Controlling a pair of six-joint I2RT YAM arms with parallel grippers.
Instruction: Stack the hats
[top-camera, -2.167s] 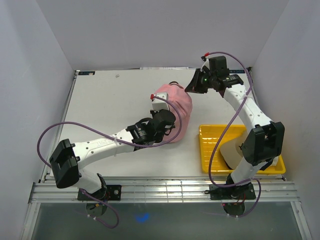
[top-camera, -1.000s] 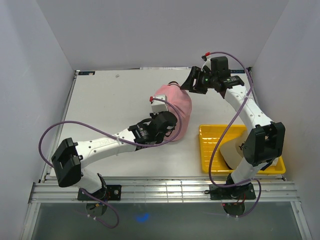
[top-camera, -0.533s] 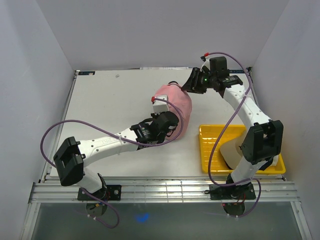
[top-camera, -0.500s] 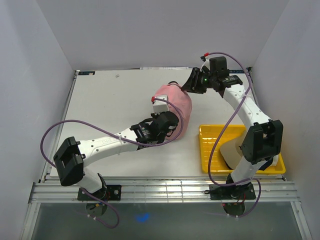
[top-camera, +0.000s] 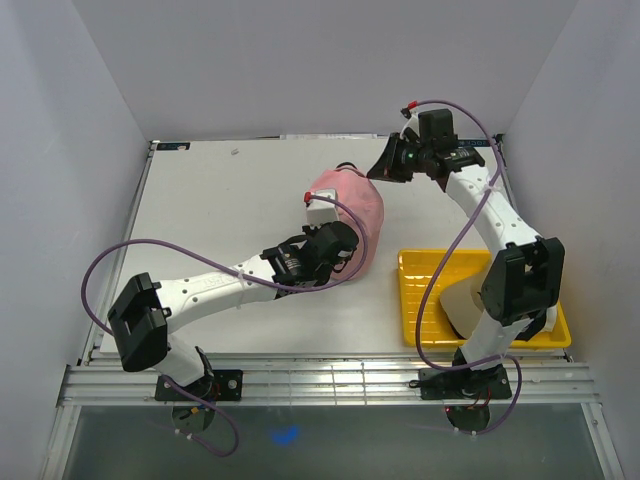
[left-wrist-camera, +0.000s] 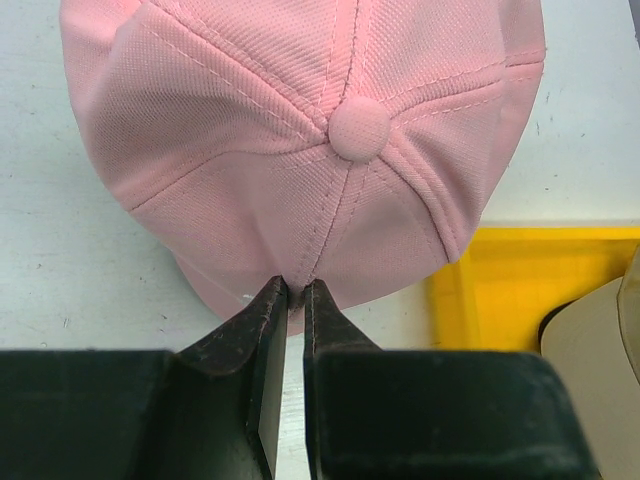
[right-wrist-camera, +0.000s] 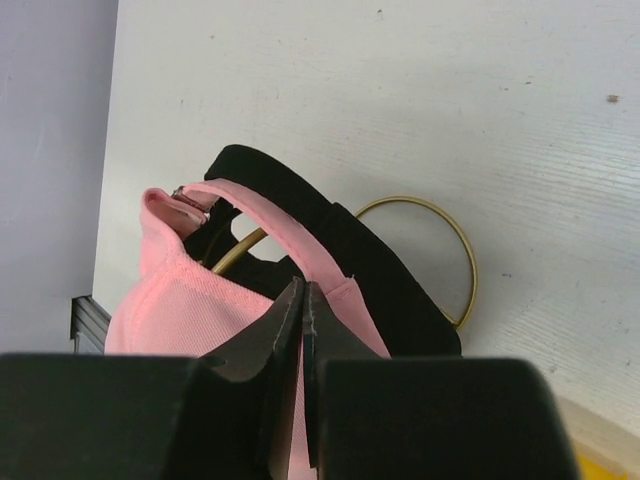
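A pink hat (top-camera: 357, 205) sits mid-table on top of a black hat (right-wrist-camera: 400, 290), which shows only under its back edge. My left gripper (top-camera: 343, 250) is at the pink hat's near side, its tips (left-wrist-camera: 293, 290) shut on a fold of the pink crown (left-wrist-camera: 300, 130). My right gripper (top-camera: 381, 172) is at the hat's far side. There its jaws (right-wrist-camera: 303, 290) are shut on the rear edge of the pink hat (right-wrist-camera: 170, 290), beside the strap opening. A tan hat (top-camera: 462, 305) lies in the yellow tray (top-camera: 420, 258).
A gold wire stand (right-wrist-camera: 468, 260) has its ring on the table under the black hat. The yellow tray (left-wrist-camera: 500, 290) sits to the right of the pink hat with the tan hat (left-wrist-camera: 600, 330) in it. Grey walls close in the table's left, back and right.
My right gripper's jaws have stayed shut at the pink hat's rear edge, and that wrist shifted slightly. The left gripper keeps its hold and has hardly moved.
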